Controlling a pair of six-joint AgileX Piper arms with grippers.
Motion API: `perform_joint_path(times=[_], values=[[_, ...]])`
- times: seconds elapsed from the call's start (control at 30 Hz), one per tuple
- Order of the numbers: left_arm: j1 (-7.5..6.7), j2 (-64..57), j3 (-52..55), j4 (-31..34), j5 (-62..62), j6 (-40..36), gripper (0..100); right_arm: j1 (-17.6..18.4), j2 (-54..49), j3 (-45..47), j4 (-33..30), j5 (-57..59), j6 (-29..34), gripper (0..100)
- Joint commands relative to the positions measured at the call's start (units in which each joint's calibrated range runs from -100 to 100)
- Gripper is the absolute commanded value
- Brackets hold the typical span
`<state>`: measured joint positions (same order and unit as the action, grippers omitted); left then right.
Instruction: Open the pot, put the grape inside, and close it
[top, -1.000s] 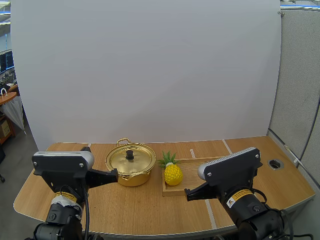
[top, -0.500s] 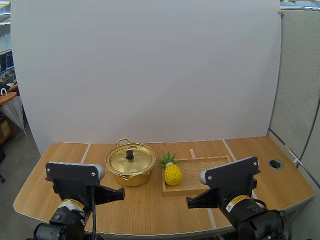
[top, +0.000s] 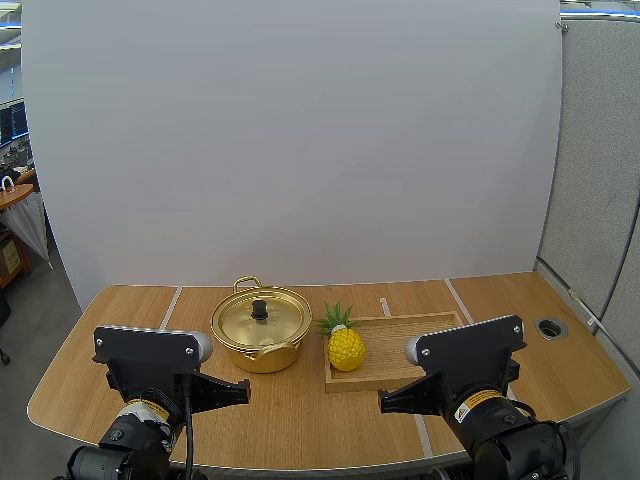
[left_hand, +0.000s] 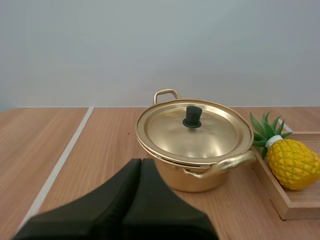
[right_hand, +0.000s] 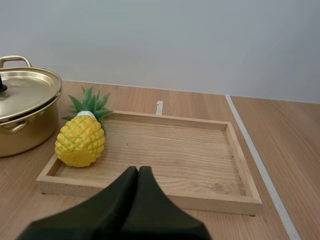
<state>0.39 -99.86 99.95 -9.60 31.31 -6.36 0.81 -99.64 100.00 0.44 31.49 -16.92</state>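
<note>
Left tool (left_hand: 141, 161): fingers pressed together into one wedge, nothing in it. It hangs low over the table (top: 120, 330), short of the pot (left_hand: 195, 155). The pot sits ahead of the tip and slightly to its right, with a clear gap between them. The lid (left_hand: 192, 135) is on the pot, seated flat, black knob (left_hand: 192, 116) upright at centre. One loop handle faces the tool side, the other the far side.

Right tool (right_hand: 138, 169): same state, closed flat, holding nothing. It sits just short of the near edge of the wooden tray (right_hand: 170, 150), tip aimed roughly at the tray's middle.

The fruit on the table is a pineapple (right_hand: 80, 141), not a grape. It's inside the tray at the end nearest the pot, ahead and left of the right tool, ahead and well right of the left tool. Leaf crown is on the far side. It lies on its side.

The pot is on bare table just beside the tray's left end, with a small gap. From above, the two tools are well apart, left one in front of the pot, right one in front of the tray.
</note>
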Motion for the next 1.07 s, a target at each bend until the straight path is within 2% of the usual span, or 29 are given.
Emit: perform_joint_path(times=[0.0, 1.03], values=[[0.03, -0.1, 0.0, 0.7, -1.0, -0.7, 0, -0.2, -0.4, 0.0, 0.2, 0.0, 0.2, 0], [0.03, -0.1, 0.0, 0.7, -2.1, -0.7, 0, -0.2, -0.4, 0.0, 0.2, 0.0, 0.2, 0]])
